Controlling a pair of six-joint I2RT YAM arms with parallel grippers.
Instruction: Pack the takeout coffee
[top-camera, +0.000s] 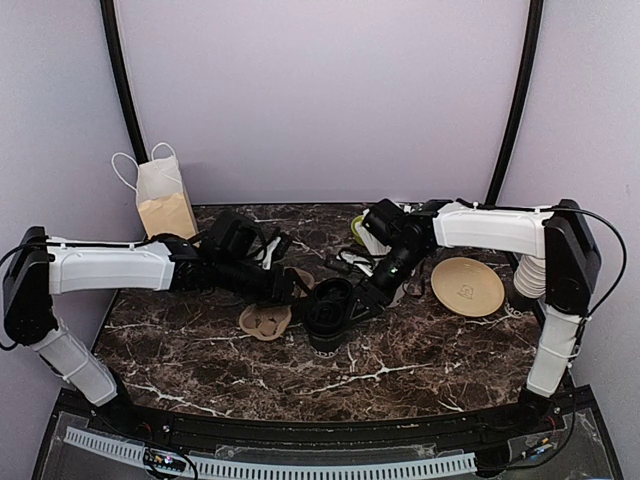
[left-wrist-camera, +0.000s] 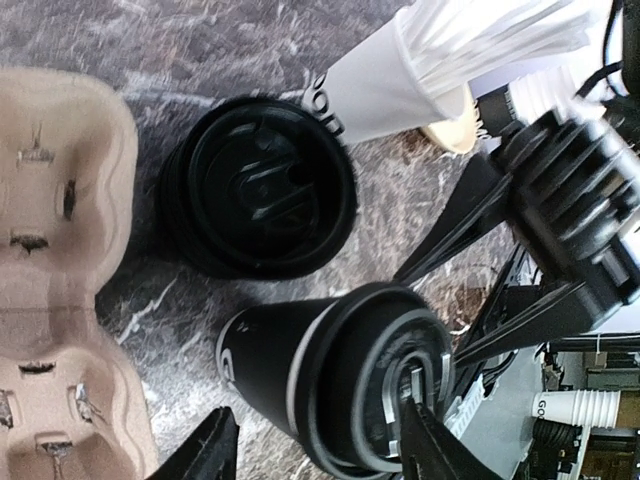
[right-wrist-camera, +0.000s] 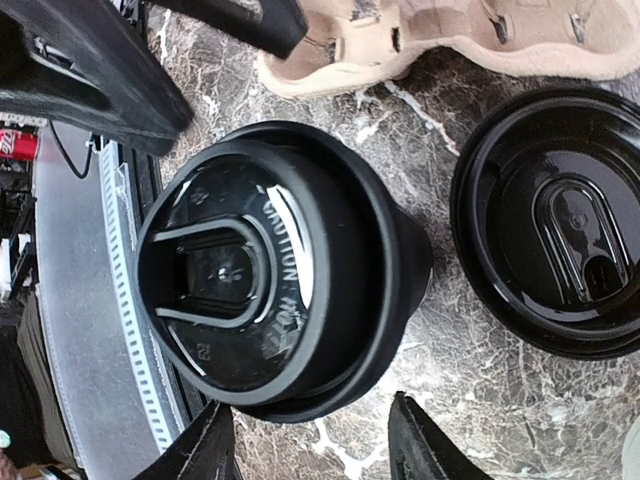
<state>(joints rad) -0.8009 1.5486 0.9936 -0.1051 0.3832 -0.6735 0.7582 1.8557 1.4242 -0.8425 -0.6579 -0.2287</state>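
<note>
Straddling the cup loosely with left claw, jaws apart; poised with right claw just beside its lid, jaws apart too; carrier close by.

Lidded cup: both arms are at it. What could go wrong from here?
Both arms' jaws crowd the lidded cup: they could clash. The lid stack stands close beside it: a swing could scatter it. Jaws look open: a lift now may drop or tip the cup.
</note>
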